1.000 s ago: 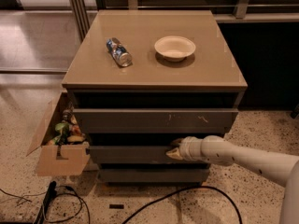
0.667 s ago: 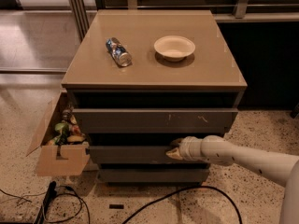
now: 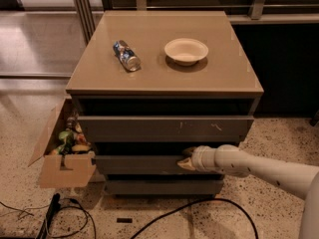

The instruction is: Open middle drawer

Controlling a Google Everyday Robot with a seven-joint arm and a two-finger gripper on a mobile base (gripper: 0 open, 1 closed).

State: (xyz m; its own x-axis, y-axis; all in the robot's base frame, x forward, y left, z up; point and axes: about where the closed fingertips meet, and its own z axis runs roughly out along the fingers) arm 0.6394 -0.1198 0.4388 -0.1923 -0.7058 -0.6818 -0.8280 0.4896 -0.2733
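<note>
Claw (image 3: 187, 159) at middle drawer (image 3: 134, 165) (flat, grey-brown)

Gripper (image 3: 185, 158) at middle drawer (image 3: 139, 164) front: tan tip, prob.; off-white tubular arm (image 3: 249, 168).

Dim warm light, hand (image 3: 185, 159) at middle drawer (image 3: 139, 165)

Grey-brown flat drawer fronts: three, stacked; the middle drawer (image 3: 139, 164) is one.
Blue-and-silver metal cans (image 3: 126, 55): one, lying on the tan worktop (image 3: 164, 78).
Cream round bowls (image 3: 186, 50): one, on the worktop.
Open brown cardboard boxes (image 3: 62, 156): one, on the floor.
Jaws: one pair, mine, at the middle drawer's front.
</note>
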